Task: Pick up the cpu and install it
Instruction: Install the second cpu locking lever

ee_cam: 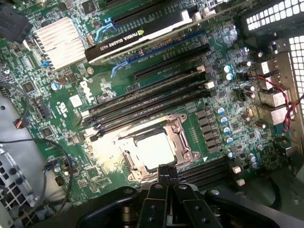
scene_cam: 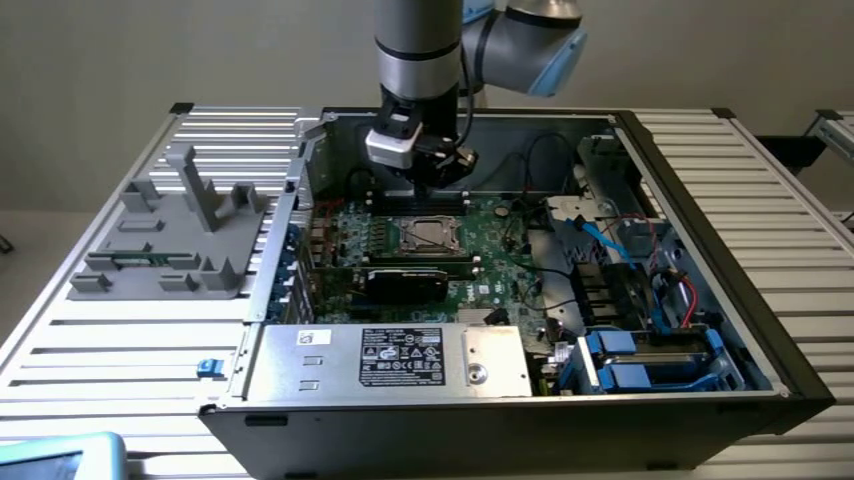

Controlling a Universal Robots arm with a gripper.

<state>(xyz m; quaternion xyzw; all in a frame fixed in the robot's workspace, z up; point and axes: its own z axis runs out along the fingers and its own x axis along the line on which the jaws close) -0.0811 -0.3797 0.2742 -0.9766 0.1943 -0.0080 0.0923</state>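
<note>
**A:** Where does your install stand?

**B:** From what you can see, the cpu (ee_cam: 154,151) already lies in the socket (ee_cam: 154,147) on the green motherboard (ee_cam: 71,137): a pale square metal top inside the metal frame. In the exterior view it sits at about 6 o'clock from the tool, just below it. I judge the placing done; whether the chip is fully seated, or the frame latched, you cannot tell from here.

**A:** And the gripper?

**B:** Your gripper (ee_cam: 164,172) hangs just above the socket's near edge with its fingers pinched together and nothing between them. It does not look to be touching the chip, though glare makes that hard to confirm.

**A:** What else is hard to read?

**B:** A bright reflection washes out the socket's frame toward the memory slots (ee_cam: 147,102). The grey plastic tray (scene_cam: 180,235) stands outside the computer case (scene_cam: 534,400), at about 9 o'clock from the socket; whether any of its pockets holds a part is too small to tell.
</note>
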